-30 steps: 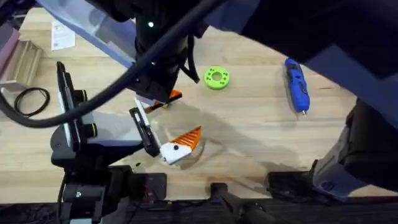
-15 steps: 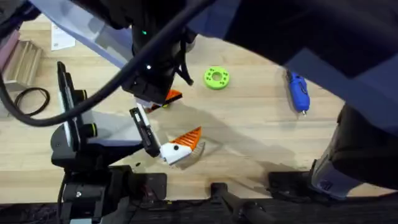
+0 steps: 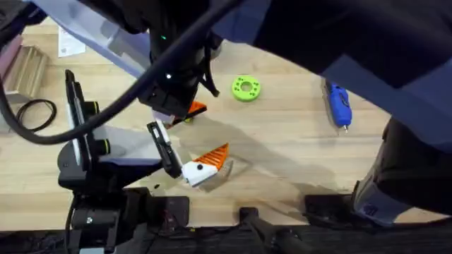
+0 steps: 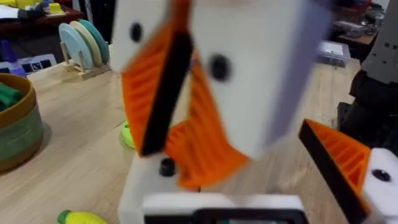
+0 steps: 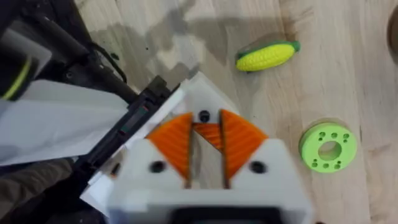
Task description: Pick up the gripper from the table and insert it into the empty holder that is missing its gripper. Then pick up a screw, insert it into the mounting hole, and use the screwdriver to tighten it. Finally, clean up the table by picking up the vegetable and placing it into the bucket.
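Observation:
The gripper (image 4: 163, 93), an orange wedge with a black side, is clamped between the orange pads of my right gripper (image 5: 205, 149), which is shut on it. In the left wrist view the wedge sits just above the white holder (image 4: 142, 190) on one jaw of my left gripper (image 4: 249, 177). That gripper stands open, its other finger (image 4: 339, 165) carrying an orange pad. From overhead my right gripper (image 3: 185, 111) hangs over my left gripper (image 3: 191, 141). The blue screwdriver (image 3: 339, 102) lies at the far right, partly under the right arm. The yellow vegetable (image 5: 267, 56) lies on the table. The bucket (image 4: 15, 121) stands beyond it.
A green round disc (image 3: 246, 88) lies on the wood near the two grippers. Coloured discs stand in a rack (image 4: 84, 43) at the back. A black cable loop (image 3: 35, 113) and a wooden block (image 3: 25, 67) lie at the table's left end.
The right arm has shifted a little to the left, and its dark bulk now covers more of the screwdriver. The left arm has stayed put.

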You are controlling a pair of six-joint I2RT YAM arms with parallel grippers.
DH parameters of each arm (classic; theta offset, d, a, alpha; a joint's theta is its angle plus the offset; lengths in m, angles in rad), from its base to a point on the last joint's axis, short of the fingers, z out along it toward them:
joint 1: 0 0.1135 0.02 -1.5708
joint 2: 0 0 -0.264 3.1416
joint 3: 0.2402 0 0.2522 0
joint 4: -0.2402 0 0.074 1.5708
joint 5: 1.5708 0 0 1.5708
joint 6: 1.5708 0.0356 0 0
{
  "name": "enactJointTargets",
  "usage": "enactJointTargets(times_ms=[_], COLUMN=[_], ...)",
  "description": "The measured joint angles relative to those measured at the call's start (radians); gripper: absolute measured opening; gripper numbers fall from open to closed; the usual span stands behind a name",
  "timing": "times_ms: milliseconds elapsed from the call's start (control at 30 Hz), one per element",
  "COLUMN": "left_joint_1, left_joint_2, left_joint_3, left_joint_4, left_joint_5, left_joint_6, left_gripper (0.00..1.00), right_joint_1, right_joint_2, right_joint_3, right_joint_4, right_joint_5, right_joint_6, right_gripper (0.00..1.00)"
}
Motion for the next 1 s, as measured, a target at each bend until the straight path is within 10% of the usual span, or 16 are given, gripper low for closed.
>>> enactJointTargets(times_ms=[200,800,1000], left_joint_1=[0.0,0.0,0.0], left_joint_2=[0.0,0.0,0.0], left_joint_3=[0.0,0.0,0.0], left_joint_4=[0.0,0.0,0.0], left_joint_5=[0.0,0.001,0.001], left_joint_6=[0.004,0.008,0.008], left_gripper=[0.986,0.985,0.985], right_joint_1=[-0.029,-0.284,-0.392], right_joint_2=[-0.005,-0.194,-0.367], right_joint_3=[0.0,-0.002,-0.191], right_joint_4=[0.007,0.018,0.136], right_joint_5=[0.019,0.004,0.004], right_joint_6=[0.006,0.175,0.204], right_gripper=[0.892,0.892,0.894])
